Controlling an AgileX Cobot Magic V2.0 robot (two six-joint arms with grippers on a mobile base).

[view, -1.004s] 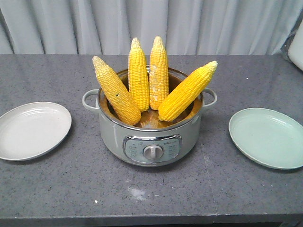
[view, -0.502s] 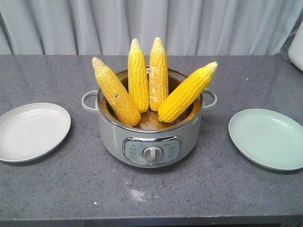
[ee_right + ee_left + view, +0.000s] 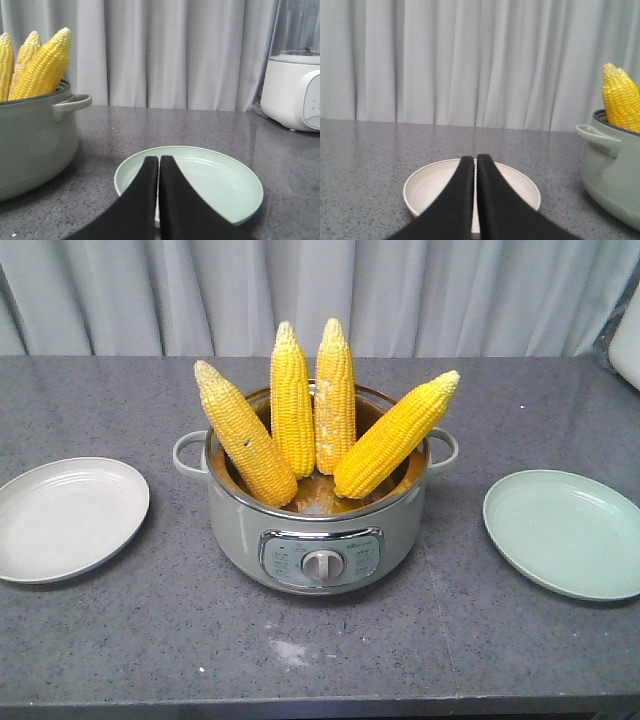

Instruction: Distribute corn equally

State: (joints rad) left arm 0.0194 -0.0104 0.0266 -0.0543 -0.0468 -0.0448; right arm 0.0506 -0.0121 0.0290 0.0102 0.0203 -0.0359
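corn point(image 3: 320, 420): all four in centre pot point(image 3: 315, 540) | white plate point(image 3: 70, 515), green plate point(image 3: 570, 530) at table ends: bare | left gripper point(image 3: 475, 160), right gripper point(image 3: 159, 161): jaws pinched together, seemingly empty

We can read no text. The control panel point(image 3: 285, 556) on the front of the electric pot point(image 3: 235, 530) has tiny markings around its knob point(image 3: 322, 563), too small to read.
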